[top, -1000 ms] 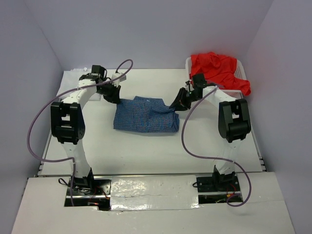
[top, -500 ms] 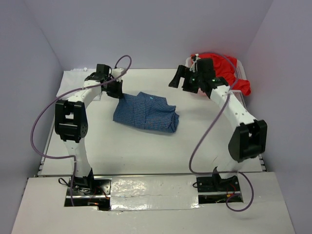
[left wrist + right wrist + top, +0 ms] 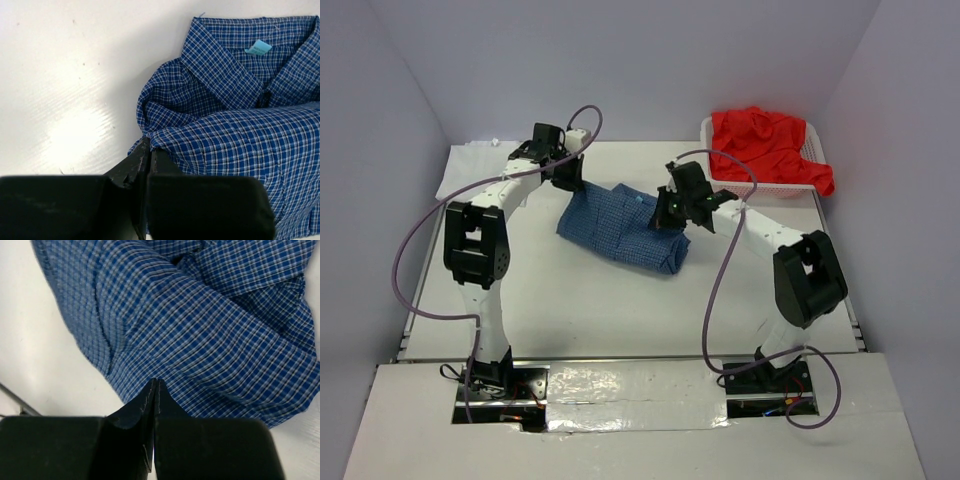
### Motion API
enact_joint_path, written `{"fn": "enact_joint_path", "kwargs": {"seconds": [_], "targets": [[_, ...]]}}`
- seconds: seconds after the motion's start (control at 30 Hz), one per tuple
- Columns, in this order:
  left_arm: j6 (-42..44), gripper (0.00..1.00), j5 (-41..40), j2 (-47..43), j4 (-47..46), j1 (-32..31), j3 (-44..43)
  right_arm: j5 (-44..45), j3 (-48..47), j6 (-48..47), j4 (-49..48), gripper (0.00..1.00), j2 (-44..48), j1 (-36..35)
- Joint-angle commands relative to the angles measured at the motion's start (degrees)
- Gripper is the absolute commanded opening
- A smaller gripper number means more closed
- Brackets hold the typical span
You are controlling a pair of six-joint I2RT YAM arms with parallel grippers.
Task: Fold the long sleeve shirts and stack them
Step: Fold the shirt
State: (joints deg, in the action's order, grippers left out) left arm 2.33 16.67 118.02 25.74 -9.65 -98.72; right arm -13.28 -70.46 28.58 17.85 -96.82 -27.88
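Note:
The blue checked shirt (image 3: 620,228) lies folded and slanted at mid-table; it covers the right half of the left wrist view (image 3: 240,135) and fills the right wrist view (image 3: 200,330). My left gripper (image 3: 570,178) is shut on the shirt's far left corner, below the collar with its pale blue tag (image 3: 258,47). My right gripper (image 3: 670,212) is shut, its tips hovering above the shirt's right part with no cloth seen between them. The red shirt (image 3: 765,145) is heaped in the basket. A white shirt (image 3: 455,178) lies flat at the far left.
The white mesh basket (image 3: 770,188) stands at the back right corner. Both arms' cables loop over the table sides. The cell walls close in the back, left and right.
My right arm rose toward the basket, then came back down to above the shirt's right part with jaws shut. My left gripper dragged the shirt's corner back and right, slanting the shirt.

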Motion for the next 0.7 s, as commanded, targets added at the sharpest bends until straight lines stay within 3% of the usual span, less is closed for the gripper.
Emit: {"fn": "enact_joint_path", "kwargs": {"seconds": [0.0,0.17,0.23,0.43,0.5,0.67], "targets": [[-1.9,0.03,-0.8,1.1,-1.0,-1.5,-4.6,4.6,-2.2,2.0,-4.3,0.0,-0.1,-0.2],[-1.4,0.07,-3.4,5.5,0.1,-3.4,-8.3,11.8,-7.5,2.2,2.6,0.0,-6.5,0.0],[0.0,0.21,-4.8,10.0,2.0,-3.9,-12.2,12.9,-10.0,3.0,6.1,0.0,-10.6,0.5],[1.9,0.39,-10.0,16.5,4.2,-2.9,-17.4,14.9,-14.3,5.5,10.4,0.0,-19.0,2.6],[2.2,0.59,-10.6,17.2,4.8,-2.8,-20.0,16.8,-15.8,5.3,12.1,0.0,-20.6,3.3],[2.3,0.91,-11.4,17.6,5.9,-2.7,-28.1,19.3,-21.4,3.7,14.1,0.0,-20.5,4.9]]}}
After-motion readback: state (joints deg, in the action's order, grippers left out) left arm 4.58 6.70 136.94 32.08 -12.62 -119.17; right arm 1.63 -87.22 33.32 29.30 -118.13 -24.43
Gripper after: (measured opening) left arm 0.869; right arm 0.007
